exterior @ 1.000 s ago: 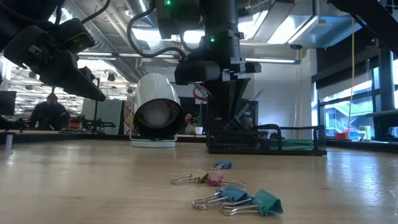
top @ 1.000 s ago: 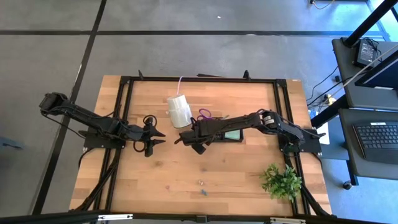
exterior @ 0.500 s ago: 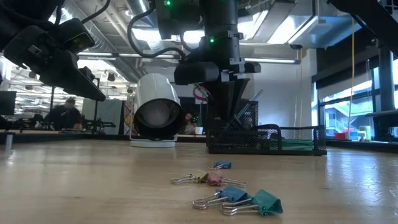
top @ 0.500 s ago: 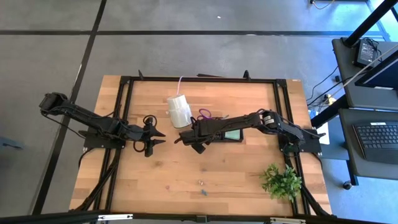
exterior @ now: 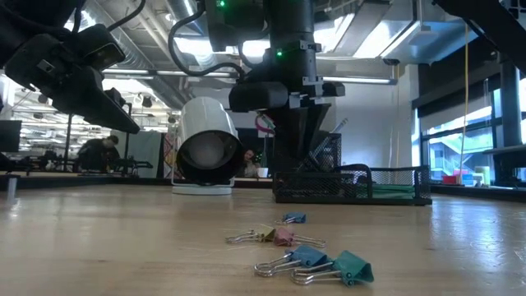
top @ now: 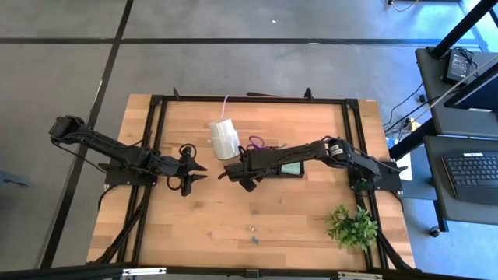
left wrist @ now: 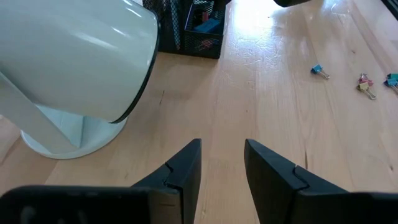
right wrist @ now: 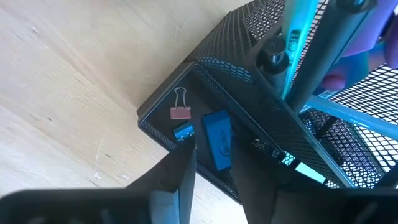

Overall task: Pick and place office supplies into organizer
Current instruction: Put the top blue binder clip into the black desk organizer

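The right gripper (right wrist: 211,165) hangs over the corner compartment of the organizer (top: 274,165), its two dark fingers parted by a narrow gap with nothing between them. Just below them, on the floor of that compartment, lie a pink binder clip (right wrist: 180,112), a small blue clip (right wrist: 183,132) and a flat blue rectangular piece (right wrist: 217,140).

The organizer is black wire mesh with low walls and stands mid-table; pens and purple-handled scissors (top: 256,143) stand up in its taller part.

More binder clips (exterior: 300,251), pink, blue and teal with wire handles, lie loose on the pale wooden table (top: 202,218) near its front edge.

The right arm reaches across from the right, wrist bent down. The left gripper (left wrist: 222,158) waits, fingers apart and empty, above bare wood beside a smooth white cylinder (top: 224,138) tilted on a round white base.
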Tool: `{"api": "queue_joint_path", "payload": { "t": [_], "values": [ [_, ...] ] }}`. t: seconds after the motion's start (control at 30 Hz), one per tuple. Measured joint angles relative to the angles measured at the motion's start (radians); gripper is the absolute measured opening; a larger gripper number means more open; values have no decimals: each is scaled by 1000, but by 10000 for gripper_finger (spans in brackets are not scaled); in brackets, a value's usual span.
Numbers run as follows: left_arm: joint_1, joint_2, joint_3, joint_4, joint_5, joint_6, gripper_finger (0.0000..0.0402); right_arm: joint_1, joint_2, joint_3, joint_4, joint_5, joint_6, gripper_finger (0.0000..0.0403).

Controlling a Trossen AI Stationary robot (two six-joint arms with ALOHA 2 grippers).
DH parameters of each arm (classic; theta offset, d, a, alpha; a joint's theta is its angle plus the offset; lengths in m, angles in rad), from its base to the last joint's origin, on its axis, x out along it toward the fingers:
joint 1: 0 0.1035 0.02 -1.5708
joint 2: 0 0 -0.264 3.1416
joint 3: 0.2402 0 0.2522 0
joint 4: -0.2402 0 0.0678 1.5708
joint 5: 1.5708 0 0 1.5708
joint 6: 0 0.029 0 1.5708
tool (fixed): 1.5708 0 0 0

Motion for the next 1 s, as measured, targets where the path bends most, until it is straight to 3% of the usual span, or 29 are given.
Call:
{"api": "queue_joint_path", "payload": {
  "t": [0.23,0.43,0.53,0.83,1.0],
  "values": [
    [0,0,0,0,0,0,116,7,0,1,-1,-14,-4,109],
    [0,0,0,0,0,-1,116,47,0,40,0,-159,-33,109],
    [0,0,0,0,0,-1,116,76,0,66,9,-223,-136,109],
    [0,0,0,0,0,-24,116,179,0,86,141,-268,-487,111],
    [0,0,0,0,0,-26,116,216,0,82,165,-265,-544,154]
  ]
}}
